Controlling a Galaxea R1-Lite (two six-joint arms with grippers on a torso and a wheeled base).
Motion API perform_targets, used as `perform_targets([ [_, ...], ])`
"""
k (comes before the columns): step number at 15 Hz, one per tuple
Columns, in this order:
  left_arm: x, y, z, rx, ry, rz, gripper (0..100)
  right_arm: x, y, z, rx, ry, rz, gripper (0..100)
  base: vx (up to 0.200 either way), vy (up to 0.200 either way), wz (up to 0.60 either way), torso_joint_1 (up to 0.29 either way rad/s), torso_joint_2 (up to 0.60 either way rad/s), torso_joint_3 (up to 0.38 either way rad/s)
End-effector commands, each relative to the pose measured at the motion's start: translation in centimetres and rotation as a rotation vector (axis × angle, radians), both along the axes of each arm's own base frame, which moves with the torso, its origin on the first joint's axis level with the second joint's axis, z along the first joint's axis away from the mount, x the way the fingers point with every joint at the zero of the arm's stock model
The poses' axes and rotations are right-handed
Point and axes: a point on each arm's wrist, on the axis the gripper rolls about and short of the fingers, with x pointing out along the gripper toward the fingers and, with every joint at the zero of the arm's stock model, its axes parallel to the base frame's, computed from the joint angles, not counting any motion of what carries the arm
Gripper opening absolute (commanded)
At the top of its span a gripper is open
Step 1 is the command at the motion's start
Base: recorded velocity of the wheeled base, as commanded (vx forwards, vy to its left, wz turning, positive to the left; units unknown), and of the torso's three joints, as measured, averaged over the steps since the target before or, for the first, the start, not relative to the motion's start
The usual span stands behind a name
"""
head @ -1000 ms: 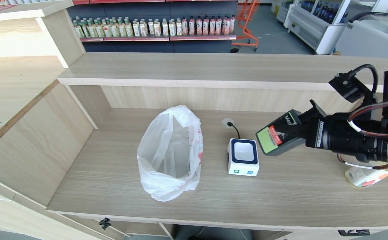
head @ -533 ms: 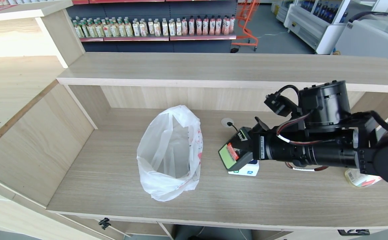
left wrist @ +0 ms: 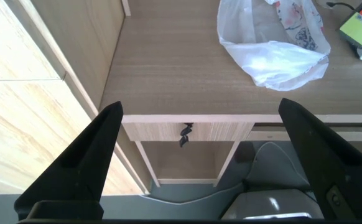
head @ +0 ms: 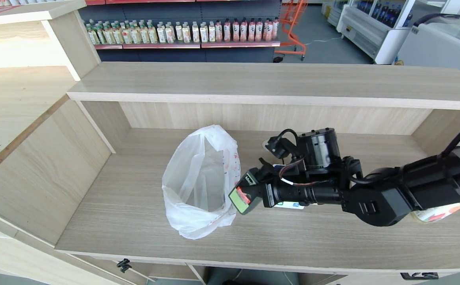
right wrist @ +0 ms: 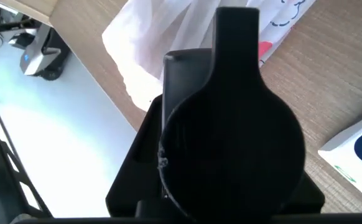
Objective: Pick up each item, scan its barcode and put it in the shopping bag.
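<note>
Two right fingers (right wrist: 237,37) clamp the grey box (head: 242,194) beside the shopping bag (head: 182,170).

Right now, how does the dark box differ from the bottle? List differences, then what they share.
The box is held in the air by the right gripper beside the bag; the bottle rests on the counter. The box is dark with a green label; the bottle is pale with orange-red print. Neither is in the bag.
</note>
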Motion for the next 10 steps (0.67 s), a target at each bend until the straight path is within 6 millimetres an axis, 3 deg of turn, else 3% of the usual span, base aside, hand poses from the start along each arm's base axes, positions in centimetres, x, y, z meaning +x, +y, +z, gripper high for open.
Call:
perform_targets([
  [1,0.0,0.0,0.0,0.000,0.002,0.000,100,1.5,1.3,-2.5,-0.044,-0.023,0.036,0,0.000,0.000,0.00,0.000,0.00,0.000],
  [3,0.0,0.0,0.0,0.000,0.002,0.000,100,2.2,1.9,-2.8,-0.033,-0.066,0.057,0,0.000,0.000,0.00,0.000,0.00,0.000],
  [5,0.0,0.0,0.0,0.000,0.002,0.000,100,3.6,3.2,-2.8,0.046,-0.147,0.190,0,0.000,0.000,0.00,0.000,0.00,0.000],
  [10,0.0,0.0,0.0,0.000,0.002,0.000,100,6.4,6.1,-4.2,0.047,-0.245,0.235,0,0.000,0.000,0.00,0.000,0.00,0.000],
])
